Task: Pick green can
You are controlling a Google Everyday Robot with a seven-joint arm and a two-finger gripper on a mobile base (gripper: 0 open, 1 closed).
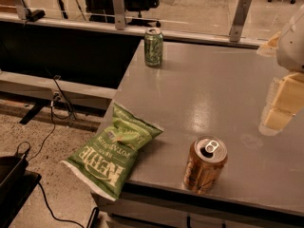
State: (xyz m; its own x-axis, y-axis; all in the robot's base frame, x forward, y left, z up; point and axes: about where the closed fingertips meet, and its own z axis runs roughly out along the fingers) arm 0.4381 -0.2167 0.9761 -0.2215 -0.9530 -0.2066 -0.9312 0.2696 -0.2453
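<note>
The green can [153, 47] stands upright at the far left corner of the grey table [213, 94]. It is green with pale patterning and a silver top rim. My gripper [280, 110] shows at the right edge of the camera view, above the table's right side. It is far to the right of the green can and nearer to the camera, and holds nothing that I can see.
A copper-brown can [205, 165] stands upright near the table's front edge. A flat green chip bag [114, 150] overhangs the front left corner. A glass partition with metal posts [239, 20] runs along the table's back. Cables lie on the floor at the left.
</note>
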